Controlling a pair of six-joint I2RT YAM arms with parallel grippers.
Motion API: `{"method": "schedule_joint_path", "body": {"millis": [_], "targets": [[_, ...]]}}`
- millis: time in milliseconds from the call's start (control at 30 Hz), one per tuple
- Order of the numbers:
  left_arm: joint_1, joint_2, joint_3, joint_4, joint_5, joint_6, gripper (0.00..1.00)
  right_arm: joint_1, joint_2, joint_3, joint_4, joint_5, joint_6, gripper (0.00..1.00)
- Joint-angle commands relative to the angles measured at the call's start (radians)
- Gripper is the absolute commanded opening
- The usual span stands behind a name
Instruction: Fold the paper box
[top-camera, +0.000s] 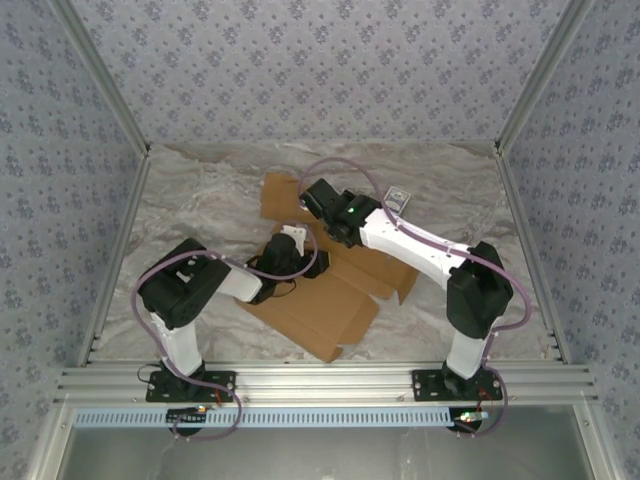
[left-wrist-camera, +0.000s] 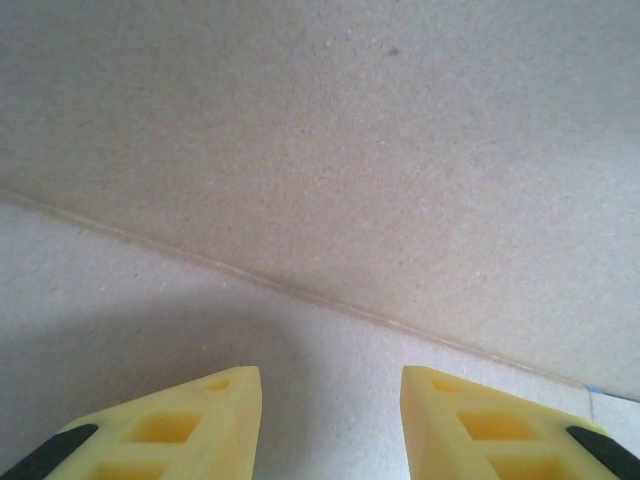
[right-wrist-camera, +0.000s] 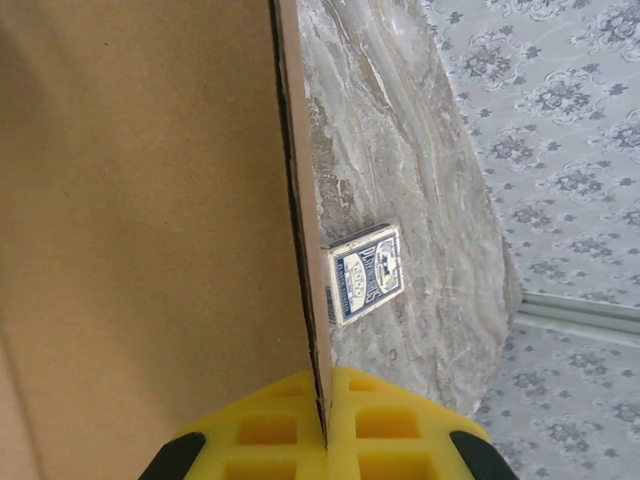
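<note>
The paper box (top-camera: 320, 310) is a flat brown cardboard sheet with flaps, lying mid-table. My right gripper (top-camera: 314, 197) is at the sheet's far part, where a flap (top-camera: 282, 195) stands raised. In the right wrist view, that gripper (right-wrist-camera: 325, 390) is shut on the edge of an upright cardboard panel (right-wrist-camera: 150, 200). My left gripper (top-camera: 297, 258) hovers over the sheet's middle. In the left wrist view, its yellow fingers (left-wrist-camera: 225, 400) stand apart, so the gripper (left-wrist-camera: 330, 385) is open and holds nothing. Below it is cardboard (left-wrist-camera: 350, 150) with a crease line across it.
A small blue-and-white card deck (top-camera: 397, 198) lies on the marble tabletop just right of the held panel; it is also in the right wrist view (right-wrist-camera: 365, 272). Patterned walls and metal frame rails (top-camera: 320, 382) enclose the table.
</note>
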Motion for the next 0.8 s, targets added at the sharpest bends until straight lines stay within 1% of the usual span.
{"method": "schedule_joint_path", "body": {"millis": [0, 133, 267, 400, 433, 567, 667, 767], "targets": [[0.028, -0.068, -0.041, -0.04, -0.01, 0.01, 0.42, -0.002, -0.05, -0.073, 0.164, 0.105, -0.151, 0.0], [0.07, -0.153, -0.087, -0.073, -0.002, 0.007, 0.44, -0.006, -0.084, -0.162, 0.318, 0.141, -0.274, 0.0], [0.126, -0.274, -0.122, -0.172, -0.01, 0.002, 0.46, -0.012, -0.125, -0.233, 0.455, 0.151, -0.374, 0.0], [0.202, -0.425, -0.136, -0.311, -0.013, -0.024, 0.49, -0.012, -0.156, -0.286, 0.591, 0.144, -0.485, 0.0], [0.218, -0.461, -0.132, -0.347, -0.01, -0.027, 0.5, -0.012, -0.159, -0.325, 0.611, 0.139, -0.503, 0.0], [0.271, -0.603, -0.081, -0.522, -0.01, -0.01, 0.55, -0.013, -0.177, -0.391, 0.707, 0.114, -0.587, 0.0], [0.299, -0.668, -0.032, -0.605, 0.006, 0.011, 0.58, -0.022, -0.194, -0.404, 0.694, 0.078, -0.585, 0.0], [0.313, -0.687, 0.038, -0.677, 0.038, 0.044, 0.62, -0.031, -0.237, -0.404, 0.615, -0.002, -0.536, 0.0]]}}
